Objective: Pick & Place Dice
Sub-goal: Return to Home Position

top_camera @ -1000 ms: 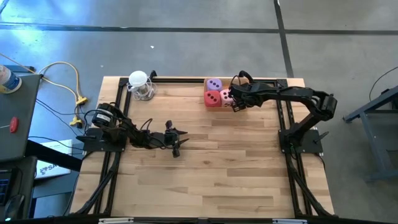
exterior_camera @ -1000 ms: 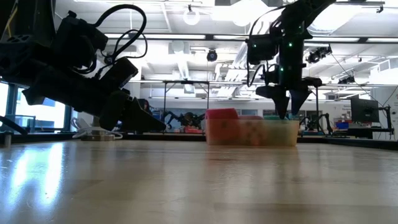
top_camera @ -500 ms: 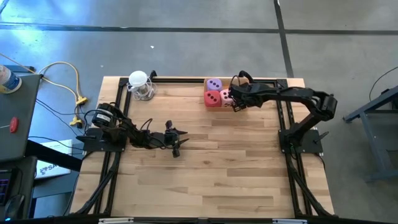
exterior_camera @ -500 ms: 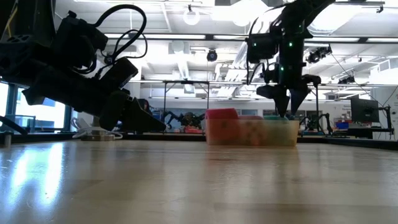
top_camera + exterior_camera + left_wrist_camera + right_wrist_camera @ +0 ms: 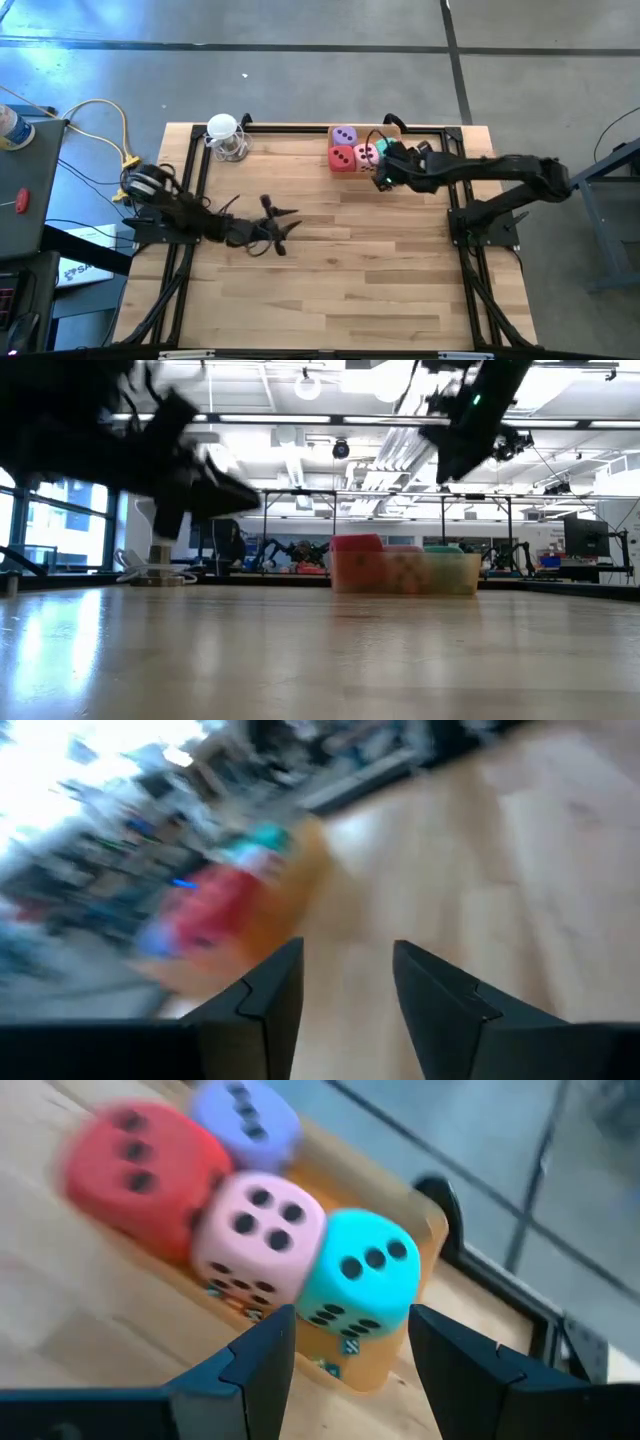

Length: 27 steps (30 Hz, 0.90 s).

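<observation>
Four dice sit together in a clear amber tray [image 5: 425, 1230] at the table's far edge: red [image 5: 342, 159], purple [image 5: 344, 135], pink [image 5: 365, 153] and teal [image 5: 381, 150]. The right wrist view shows them close up: red [image 5: 140, 1165], purple [image 5: 245, 1120], pink [image 5: 258, 1230], teal [image 5: 360, 1275]. My right gripper [image 5: 383, 172] [image 5: 350, 1325] hangs open, above and just near of the teal die, touching nothing. My left gripper [image 5: 278, 225] [image 5: 345, 955] is open over the bare wood left of centre, raised off the table, and holds nothing.
A white bulb-shaped object [image 5: 225, 138] stands at the far left corner. Black frame rails [image 5: 455, 190] run along the table's sides and far edge. Yellow cables [image 5: 110, 130] lie off the table's left side. The middle and near parts are bare wood [image 5: 340, 270].
My right gripper has risen out of the tray and drawn back a little toward the near edge, uncovering the teal die, which stays in the tray. My left arm has swung, its gripper rising off the table. The dice have not moved.
</observation>
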Available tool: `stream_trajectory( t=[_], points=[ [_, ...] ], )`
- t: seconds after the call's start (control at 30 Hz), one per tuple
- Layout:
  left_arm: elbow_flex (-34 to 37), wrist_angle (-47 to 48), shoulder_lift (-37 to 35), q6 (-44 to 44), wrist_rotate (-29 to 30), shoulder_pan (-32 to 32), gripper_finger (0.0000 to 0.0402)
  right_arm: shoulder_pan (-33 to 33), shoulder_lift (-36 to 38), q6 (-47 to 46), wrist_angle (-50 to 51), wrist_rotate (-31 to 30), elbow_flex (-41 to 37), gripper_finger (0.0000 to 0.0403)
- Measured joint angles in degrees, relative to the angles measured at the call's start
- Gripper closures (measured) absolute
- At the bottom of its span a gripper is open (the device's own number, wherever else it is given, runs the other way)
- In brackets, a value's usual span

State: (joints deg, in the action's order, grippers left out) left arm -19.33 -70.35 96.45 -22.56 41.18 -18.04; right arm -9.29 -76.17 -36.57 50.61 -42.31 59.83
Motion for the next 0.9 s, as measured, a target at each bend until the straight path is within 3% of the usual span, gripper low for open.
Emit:
stream_trajectory(
  t=[0.1, 0.17, 0.33, 0.47, 0.6, 0.7, 0.9],
  points=[
    [0.00, -0.09, -5.52, -9.11, 10.39, -4.80, 0.0253, 4.83, 4.53, 0.30, 0.37, -2.31, 0.00, 0.0214],
    [0.01, -0.05, -9.47, -12.61, 14.05, -7.85, 0.0253, 8.09, 7.64, -1.26, 1.70, -4.98, 0.00, 0.0214],
    [0.04, 3.69, -18.33, -19.66, 16.69, -13.71, 0.0253, 16.10, 14.64, -11.67, 12.94, -14.34, 0.00, 0.0214],
    [0.07, 15.40, -25.39, -21.05, 19.94, -14.76, 0.0253, 22.29, 18.45, -21.96, 22.55, -17.49, 0.00, 0.0214],
    [0.07, 28.18, -32.09, -16.66, 21.82, -12.85, 0.0253, 28.09, 20.06, -29.43, 24.93, -18.92, -1.24, 0.0214],
    [0.07, 37.40, -36.31, -13.60, 17.18, -9.33, 0.0253, 32.67, 20.92, -32.78, 24.52, -20.60, -5.03, 0.0214],
    [0.07, 50.57, -42.68, -5.58, 0.07, 2.23, 0.0253, 38.97, 21.48, -35.09, 14.78, -23.40, -16.12, 0.0214]
  ],
)
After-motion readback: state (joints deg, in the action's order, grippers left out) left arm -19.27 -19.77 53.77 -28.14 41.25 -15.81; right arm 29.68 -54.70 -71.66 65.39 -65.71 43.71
